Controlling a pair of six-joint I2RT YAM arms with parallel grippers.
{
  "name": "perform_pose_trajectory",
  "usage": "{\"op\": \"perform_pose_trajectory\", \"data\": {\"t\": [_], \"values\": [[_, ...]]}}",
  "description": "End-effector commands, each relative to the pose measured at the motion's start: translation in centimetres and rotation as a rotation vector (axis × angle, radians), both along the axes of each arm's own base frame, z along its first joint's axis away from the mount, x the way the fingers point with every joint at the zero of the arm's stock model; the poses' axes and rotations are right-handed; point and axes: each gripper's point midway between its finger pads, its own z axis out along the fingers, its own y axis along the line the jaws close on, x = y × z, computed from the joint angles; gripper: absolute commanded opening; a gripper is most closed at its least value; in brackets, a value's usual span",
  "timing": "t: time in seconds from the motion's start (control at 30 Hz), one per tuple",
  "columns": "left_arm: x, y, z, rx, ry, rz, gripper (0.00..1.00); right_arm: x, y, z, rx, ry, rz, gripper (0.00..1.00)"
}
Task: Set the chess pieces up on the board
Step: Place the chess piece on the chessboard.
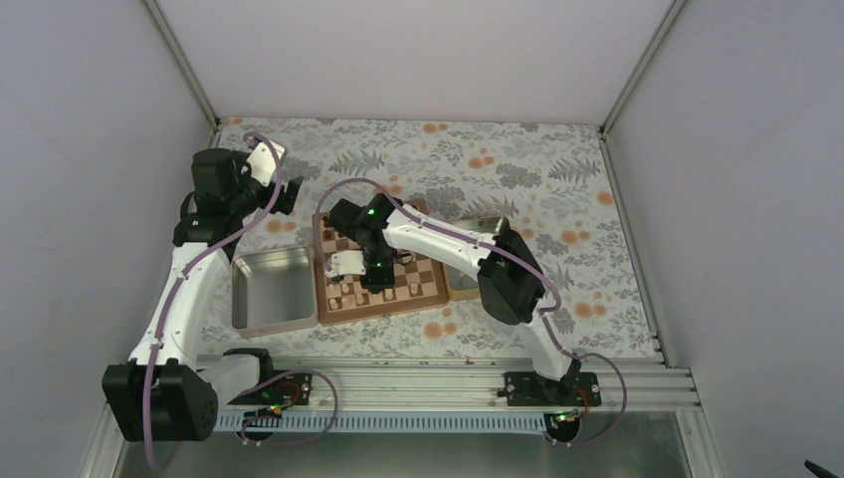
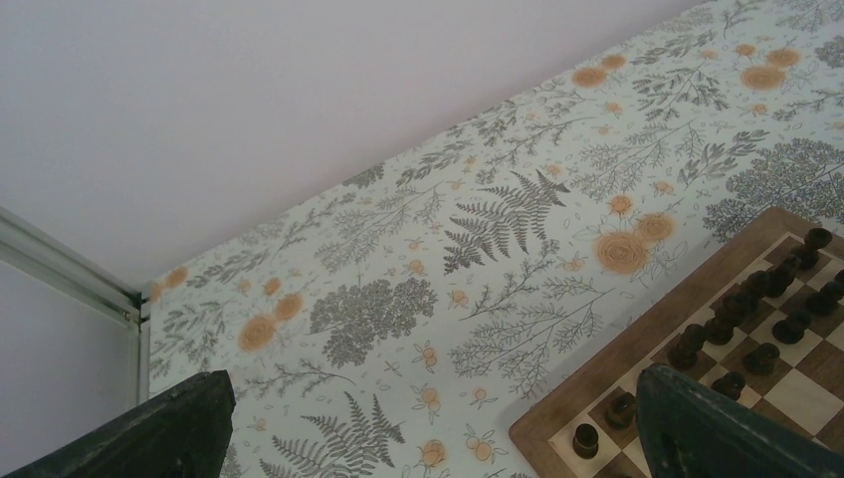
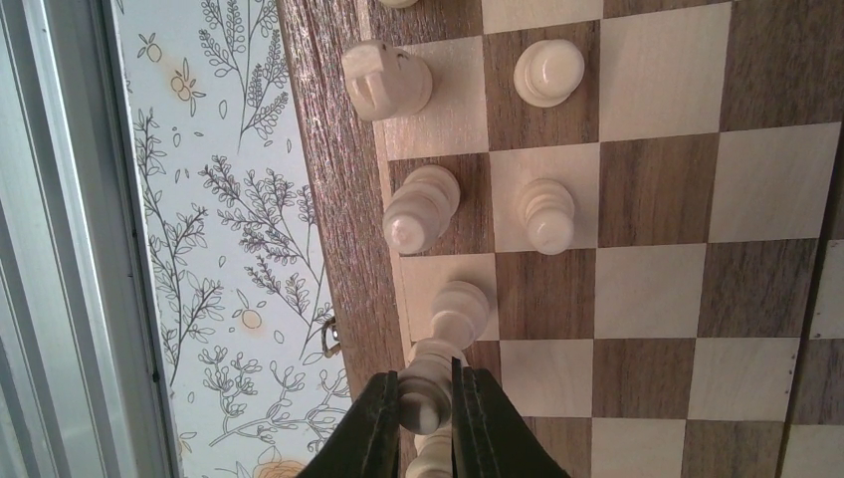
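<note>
Centrally on the worktop (image 1: 557,189) sat the board (image 1: 423,289). The left end effector (image 2: 438,428) gaped apart. The right end effector (image 3: 426,398), at frame bottom, was clamped on a pale chess piece (image 3: 424,383); lowered crooked, it could topple neighbouring chess pieces (image 3: 460,309).

square wooden chessboard (image 3: 343,179): real wood, visible grain, satin sheen on dark and light checks. pale light-wood chess pieces (image 3: 421,209): smooth turned wood, faint gloss. dark brown chess pieces (image 2: 737,304): stained, slight sheen. rectangular metal tray (image 1: 271,289): bright, reflective. floral tablecloth (image 2: 398,299): matt print. silver rail (image 1: 398,376) at the table's near edge: ribbed aluminium. right gripper (image 3: 426,398): matt black fingers (image 3: 373,433), plastic-looking.
</note>
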Motion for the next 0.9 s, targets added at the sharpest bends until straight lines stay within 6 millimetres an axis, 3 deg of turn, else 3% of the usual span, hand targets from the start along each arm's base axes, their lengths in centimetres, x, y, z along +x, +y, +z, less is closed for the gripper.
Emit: {"op": "perform_pose_trajectory", "data": {"t": [0.0, 0.33, 0.87], "values": [[-0.34, -0.14, 0.22, 0.005, -0.010, -0.016, 1.00, 0.38, 0.09, -0.05, -0.001, 0.002, -0.005, 0.11], [-0.25, -0.06, 0.11, 0.007, -0.009, -0.013, 1.00, 0.14, 0.28, 0.15, 0.011, 0.014, -0.006, 0.18], [-0.25, -0.01, 0.06, 0.008, -0.008, -0.011, 1.00, -0.32, 0.37, 0.31, 0.019, 0.030, -0.003, 0.12]]}}
